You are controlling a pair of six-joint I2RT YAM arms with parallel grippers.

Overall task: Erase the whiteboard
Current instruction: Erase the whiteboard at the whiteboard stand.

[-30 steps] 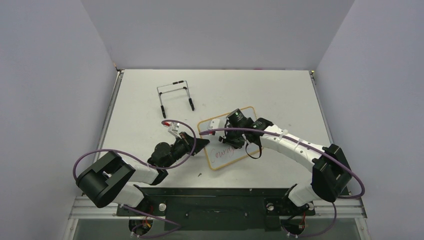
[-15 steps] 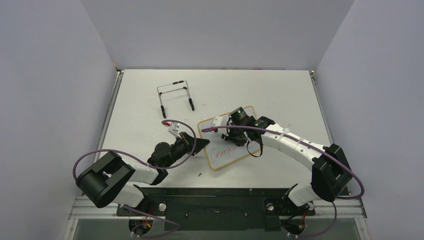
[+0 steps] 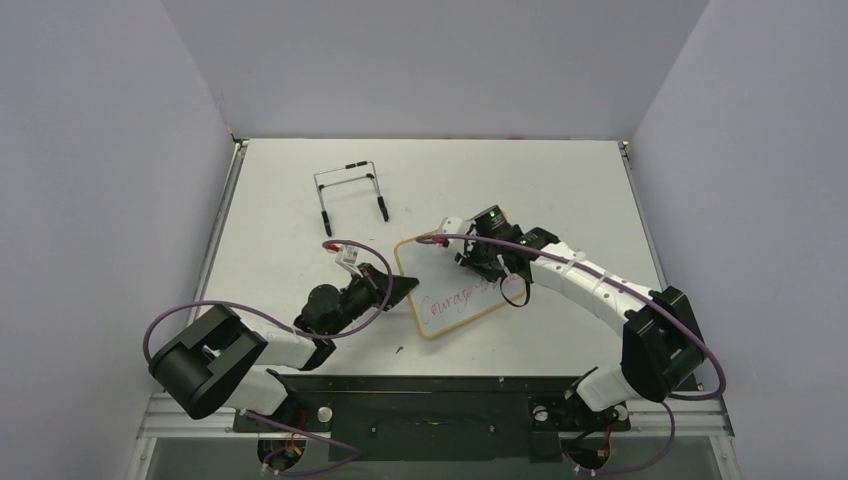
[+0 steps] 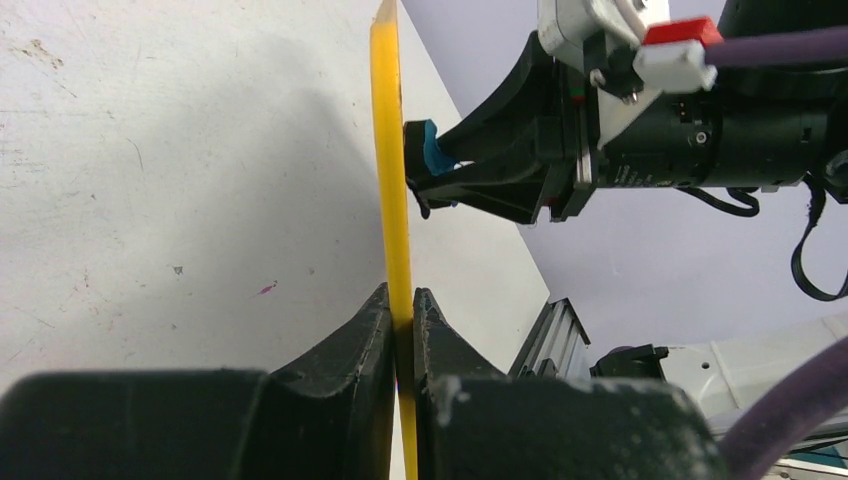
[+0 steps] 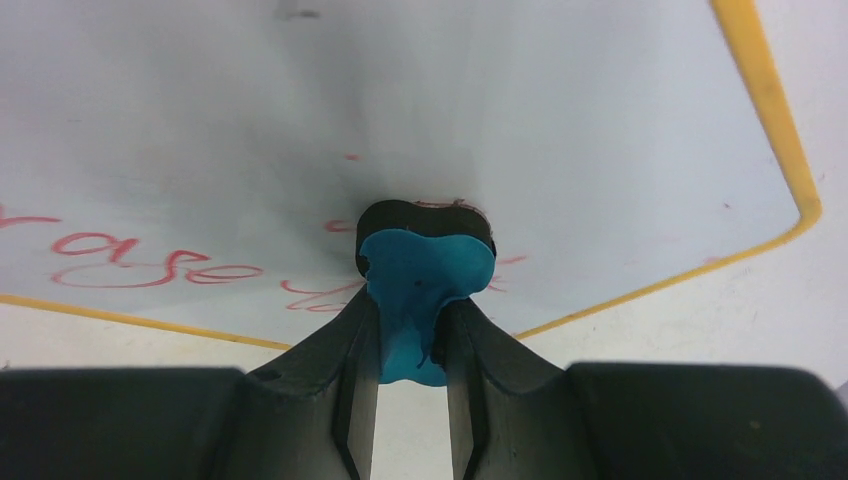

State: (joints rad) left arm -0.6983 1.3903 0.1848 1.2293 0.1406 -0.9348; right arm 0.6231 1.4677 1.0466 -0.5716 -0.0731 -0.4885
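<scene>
Wiping was underway: right gripper (image 5: pixel 410 312) pinched the small blue bone-shaped eraser (image 5: pixel 425 262) against the gold-framed white whiteboard (image 5: pixel 300 110), left gripper (image 4: pixel 400 305) clamping its edge. The next stroke likely belonged toward seven o'clock, over red handwriting (image 3: pixel 452 302).

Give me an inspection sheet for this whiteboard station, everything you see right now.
Surface: white table, scuffed, small specks.
Job's things: whiteboard, red writing on its near part; blue eraser pressed against it.
Clutter: black wire stand, apart from the board.
Hands: left hand shut on the whiteboard's yellow frame; right hand shut on the blue eraser.
Cables: purple cables run along both arms.
Surroundings: plain pale walls on three sides.
</scene>
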